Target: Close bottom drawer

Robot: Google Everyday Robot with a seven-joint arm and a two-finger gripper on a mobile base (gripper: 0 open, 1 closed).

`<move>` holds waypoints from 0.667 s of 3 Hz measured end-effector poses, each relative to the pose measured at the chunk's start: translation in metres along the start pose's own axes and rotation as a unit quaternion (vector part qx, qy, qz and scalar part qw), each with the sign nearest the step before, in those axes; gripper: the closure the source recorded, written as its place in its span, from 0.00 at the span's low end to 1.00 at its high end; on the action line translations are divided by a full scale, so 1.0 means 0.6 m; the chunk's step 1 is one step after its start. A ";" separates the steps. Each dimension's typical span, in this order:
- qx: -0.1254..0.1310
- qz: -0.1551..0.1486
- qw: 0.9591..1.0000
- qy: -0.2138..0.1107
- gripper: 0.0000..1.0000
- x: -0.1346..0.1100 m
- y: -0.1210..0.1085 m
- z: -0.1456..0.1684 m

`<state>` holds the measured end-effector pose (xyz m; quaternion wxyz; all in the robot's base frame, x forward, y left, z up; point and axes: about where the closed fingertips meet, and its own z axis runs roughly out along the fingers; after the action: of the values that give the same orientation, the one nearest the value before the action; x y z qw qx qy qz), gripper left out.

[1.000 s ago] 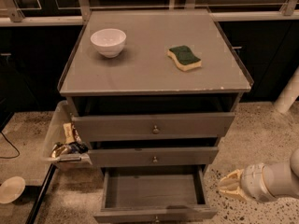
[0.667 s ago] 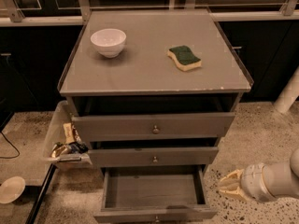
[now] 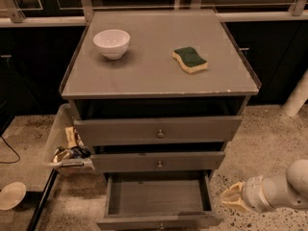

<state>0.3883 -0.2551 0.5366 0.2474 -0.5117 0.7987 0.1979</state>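
The grey cabinet [image 3: 159, 76] has three drawers. The bottom drawer [image 3: 156, 201] is pulled far out and looks empty inside; its front panel runs along the lower edge of the view. The middle drawer [image 3: 159, 161] and the top drawer [image 3: 159, 130] each stick out a little and show a small round knob. My gripper [image 3: 231, 198] is low at the right, pointing left, just to the right of the bottom drawer's right side and apart from it.
A white bowl [image 3: 111, 43] and a green and yellow sponge [image 3: 190, 59] lie on the cabinet top. A clear bin [image 3: 62, 143] with snack packets stands left of the cabinet. A white dish [image 3: 10, 195] lies on the speckled floor at lower left. A white pipe [image 3: 296, 97] is at right.
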 end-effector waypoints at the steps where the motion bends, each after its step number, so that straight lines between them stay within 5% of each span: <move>1: -0.010 0.011 1.000 -0.011 1.00 0.047 -0.016 0.065; 2: -0.022 0.004 0.999 -0.036 1.00 0.108 -0.031 0.146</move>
<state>0.3993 -0.2594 0.4267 0.2640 -0.5067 0.7866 0.2344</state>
